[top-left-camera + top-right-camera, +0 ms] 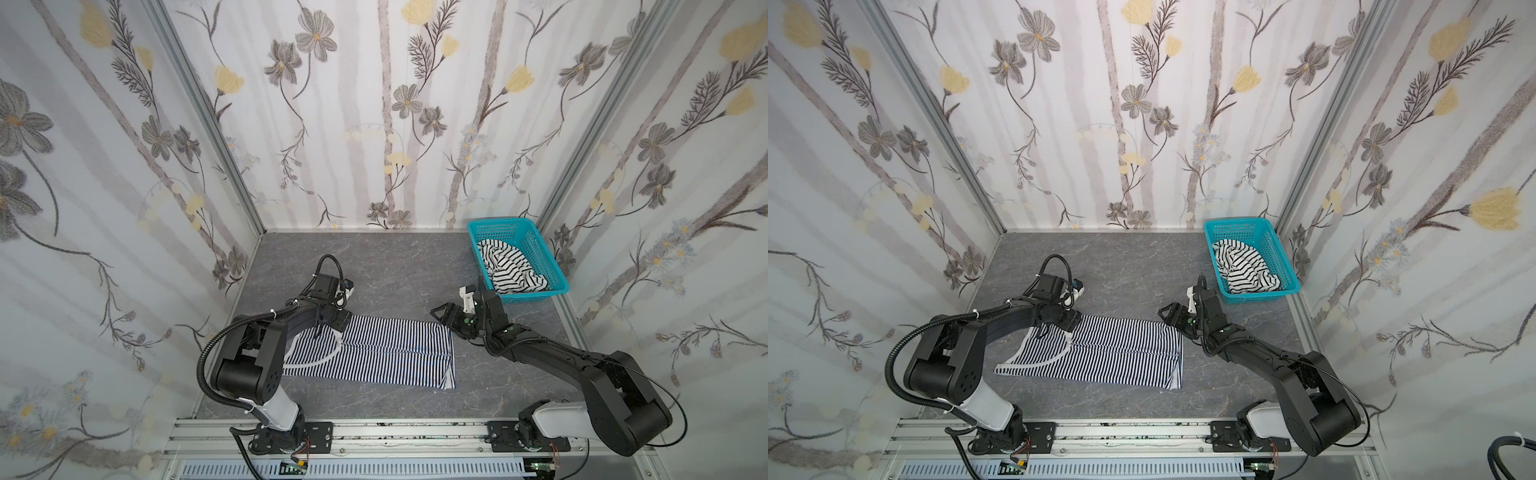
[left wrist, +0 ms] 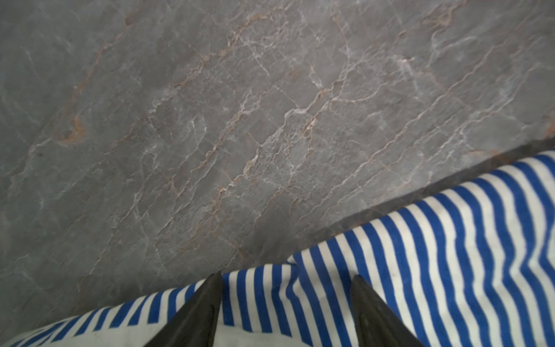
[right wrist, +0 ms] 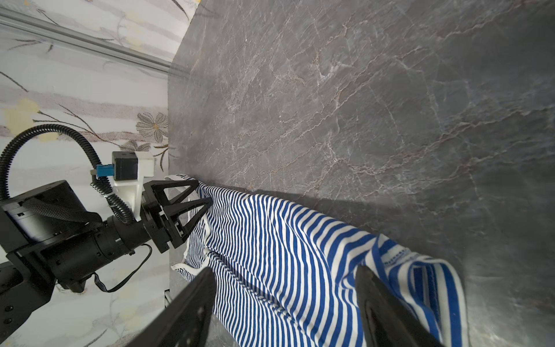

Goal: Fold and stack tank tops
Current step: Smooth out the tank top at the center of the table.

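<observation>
Currently the tank top with fine dense navy-and-white stripes (image 1: 390, 353) lies spread on the grey marble-patterned table (image 1: 395, 266), a little toward 6 o'clock from the centre. Its white-edged neckline end points to 9 o'clock and its hem to 3 o'clock. The left gripper (image 1: 340, 322) is low at the 10 o'clock corner of this top, by the strap. In the left wrist view its two black fingers (image 2: 207, 303) stand apart above the striped cloth and pinch nothing. The right wrist view shows the same gap for the left gripper (image 3: 204, 190). The right gripper (image 1: 442, 320) is at the 2 o'clock corner of the top, by the hem. Its jaws are wide apart, and the cloth passes between them without being clamped, as the right wrist view shows (image 3: 285, 269). The far edge of the cloth seems slightly raised there, with a shadow under it. The larger white tank top with wide black stripes (image 1: 513, 266) lies crumpled inside the teal perforated plastic basket (image 1: 498, 223), at about 2 o'clock on the table.
</observation>
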Controlling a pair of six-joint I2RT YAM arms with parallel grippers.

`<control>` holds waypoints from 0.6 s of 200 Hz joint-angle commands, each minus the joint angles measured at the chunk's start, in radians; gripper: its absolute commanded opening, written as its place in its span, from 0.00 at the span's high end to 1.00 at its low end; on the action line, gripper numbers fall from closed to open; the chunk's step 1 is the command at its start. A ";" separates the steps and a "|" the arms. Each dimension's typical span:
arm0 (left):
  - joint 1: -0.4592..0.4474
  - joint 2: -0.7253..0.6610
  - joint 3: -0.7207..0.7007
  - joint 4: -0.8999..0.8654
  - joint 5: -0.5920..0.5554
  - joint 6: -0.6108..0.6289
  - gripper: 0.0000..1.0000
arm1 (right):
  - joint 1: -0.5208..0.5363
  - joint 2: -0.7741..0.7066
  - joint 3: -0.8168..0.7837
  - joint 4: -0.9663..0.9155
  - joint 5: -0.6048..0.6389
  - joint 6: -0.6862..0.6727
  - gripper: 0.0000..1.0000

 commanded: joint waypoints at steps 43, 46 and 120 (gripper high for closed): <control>0.000 0.057 0.021 0.023 -0.012 -0.029 0.31 | -0.027 -0.089 -0.059 -0.091 0.048 -0.038 0.26; 0.001 0.060 0.022 0.023 -0.013 -0.030 0.31 | -0.028 -0.091 -0.066 -0.088 0.048 -0.038 0.25; -0.002 0.060 0.000 0.020 -0.008 -0.032 0.31 | -0.032 -0.033 -0.099 -0.014 0.039 -0.037 0.27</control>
